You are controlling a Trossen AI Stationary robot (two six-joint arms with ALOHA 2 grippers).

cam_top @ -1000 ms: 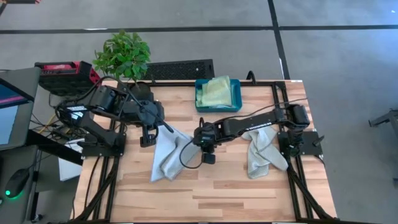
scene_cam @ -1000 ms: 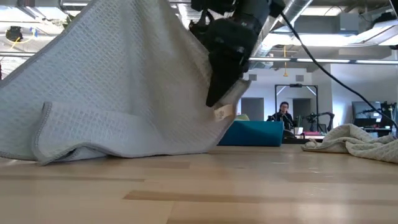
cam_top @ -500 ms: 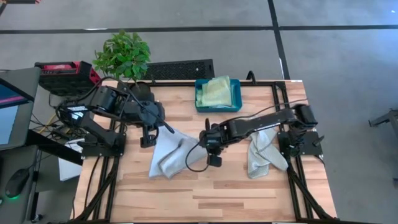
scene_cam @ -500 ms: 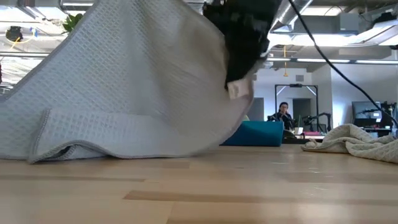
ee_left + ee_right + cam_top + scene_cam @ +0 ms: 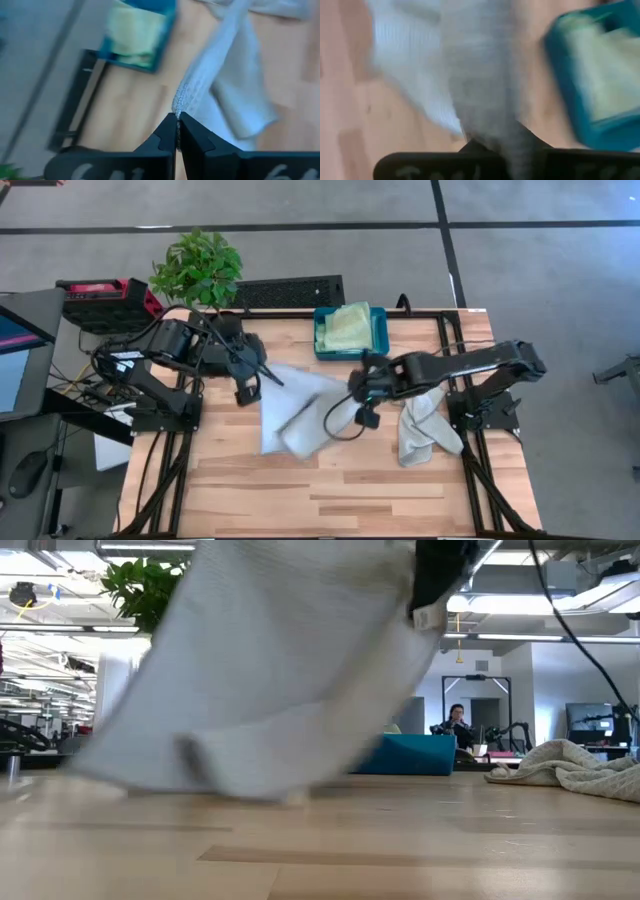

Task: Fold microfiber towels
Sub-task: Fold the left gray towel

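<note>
The pale grey towel (image 5: pixel 300 412) hangs stretched over the middle of the table (image 5: pixel 350 490), held up between both arms. The left gripper (image 5: pixel 249 387) is pinched tight on one corner, and the right gripper (image 5: pixel 362 392) is clamped on the opposite one. A second grey towel (image 5: pixel 425 425) sits crumpled near the right arm's base, and a green towel (image 5: pixel 348 328) lies in the teal bin (image 5: pixel 322 343) at the far edge.

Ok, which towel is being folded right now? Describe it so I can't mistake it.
On the wooden table, look in front of the teal plastic bin. The pale grey microfiber towel is stretched between the left pincer and right pincer; the other grey towel lies crumpled, unheld.
</note>
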